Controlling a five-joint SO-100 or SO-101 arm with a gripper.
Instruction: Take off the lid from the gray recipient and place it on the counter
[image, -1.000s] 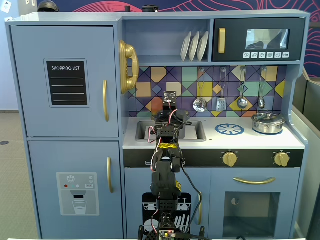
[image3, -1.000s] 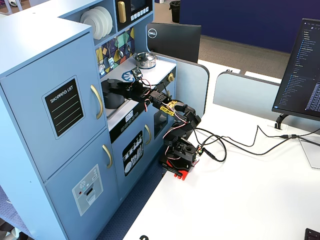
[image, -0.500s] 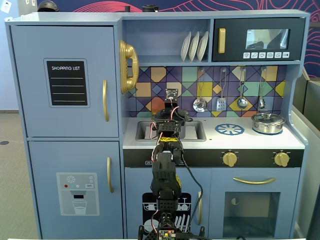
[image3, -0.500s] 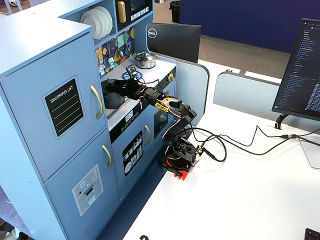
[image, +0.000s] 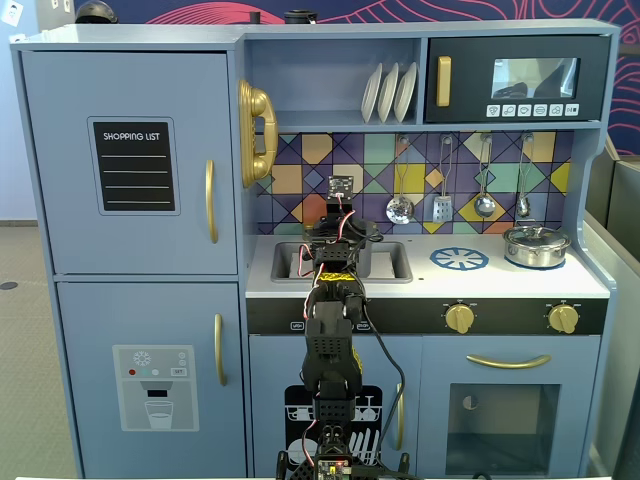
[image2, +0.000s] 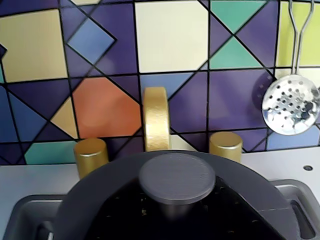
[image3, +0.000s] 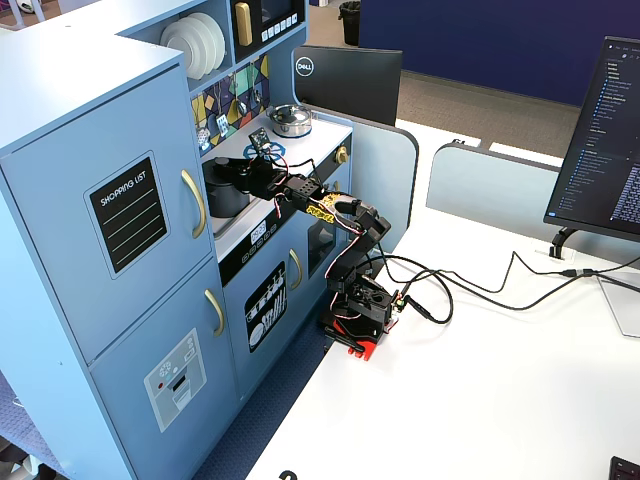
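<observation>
One toy kitchen (image: 130, 250) fills a fixed view, blue, with a fridge door on the left and a black microwave (image: 517, 78) at upper right. The counter (image: 500, 280) is pale, with a recessed sink (image: 390, 262) left of centre and a blue printed burner (image: 459, 259) to its right.

The black arm (image: 330, 350) rises from the near edge and reaches over the sink. In another fixed view the arm (image3: 340, 225) stretches left from its base on the white desk (image3: 520, 380) to the counter.

Gray recipient (image3: 226, 192): standing in the sink, dark and cylindrical, its near side hidden by the arm in the front fixed view.

Lid (image2: 100, 200): on the gray recipient, flat and dark, filling the bottom of the wrist view; its round knob (image2: 177, 177) sits centre-low in that view.

Shiny steel pot (image: 536, 245) with its own lid, far right on the counter, well apart from the sink.

Gold faucet (image2: 156, 117) stands upright just behind the lid, between two gold taps (image2: 90, 156) in the wrist view. A perforated skimmer (image2: 291, 106) hangs at right against the coloured tile backsplash (image2: 100, 75).

Fingers: over the lid region; cannot tell whether they are parted or closed, no view shows them clearly.
</observation>
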